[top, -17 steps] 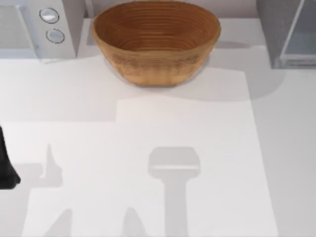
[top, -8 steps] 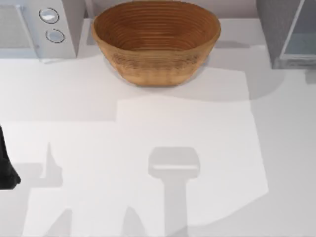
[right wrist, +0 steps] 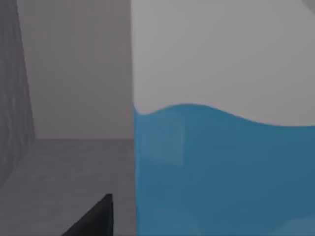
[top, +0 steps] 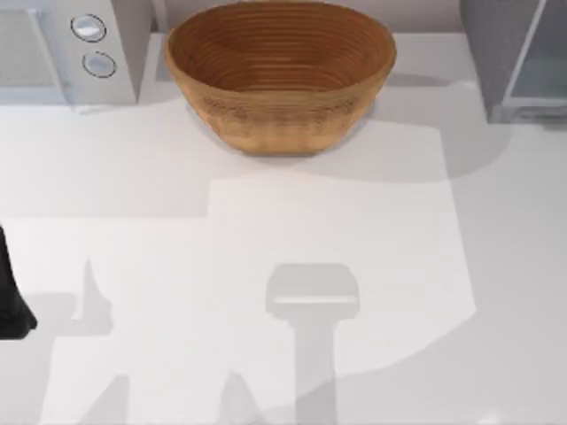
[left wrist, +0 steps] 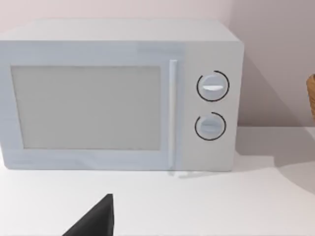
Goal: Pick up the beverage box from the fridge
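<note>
Beverage box [right wrist: 221, 172] sits inside fridge [top: 518, 57], close before our right claw; claw state: cannot tell. Advise square approach, grip blue sides. Left arm parked nr tabletop [top: 266, 230] left edge.

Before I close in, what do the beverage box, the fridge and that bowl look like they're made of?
Beverage box: probably coated carton, smooth matte blue side under a whitish top. Fridge: grey speckled walls, perhaps painted metal, with a pale glass-like front panel. Bowl: likely woven wicker, brown with ridged coils ringing it.
</note>
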`<state>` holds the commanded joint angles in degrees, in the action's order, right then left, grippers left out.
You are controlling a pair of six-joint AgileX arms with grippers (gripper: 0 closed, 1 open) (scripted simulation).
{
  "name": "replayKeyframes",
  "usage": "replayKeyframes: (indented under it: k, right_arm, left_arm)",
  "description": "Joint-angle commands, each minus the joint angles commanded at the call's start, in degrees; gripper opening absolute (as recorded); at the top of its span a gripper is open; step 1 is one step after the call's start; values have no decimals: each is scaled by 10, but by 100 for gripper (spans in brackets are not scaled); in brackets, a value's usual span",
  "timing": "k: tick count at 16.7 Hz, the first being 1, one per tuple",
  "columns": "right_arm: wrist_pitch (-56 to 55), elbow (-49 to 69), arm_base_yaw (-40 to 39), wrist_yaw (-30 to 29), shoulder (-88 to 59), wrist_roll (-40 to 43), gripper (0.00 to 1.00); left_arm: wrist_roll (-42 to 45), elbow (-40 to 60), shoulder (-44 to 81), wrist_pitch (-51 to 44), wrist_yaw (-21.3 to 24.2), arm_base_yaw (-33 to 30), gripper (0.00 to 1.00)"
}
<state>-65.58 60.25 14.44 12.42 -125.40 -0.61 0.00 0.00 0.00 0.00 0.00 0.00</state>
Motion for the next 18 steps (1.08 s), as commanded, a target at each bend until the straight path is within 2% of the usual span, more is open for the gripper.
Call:
replayKeyframes:
  k: [3,8,18]
  right_arm:
    - [31,60,-8,-8,-29,0,100]
    - [38,70,-10,-10,-35,0,100]
    - [38,70,-10,-10,-35,0,25]
  left_arm:
    - [0,0,0,0,0,0,100]
    - [0,0,0,0,0,0,100]
    - [0,0,0,0,0,0,100]
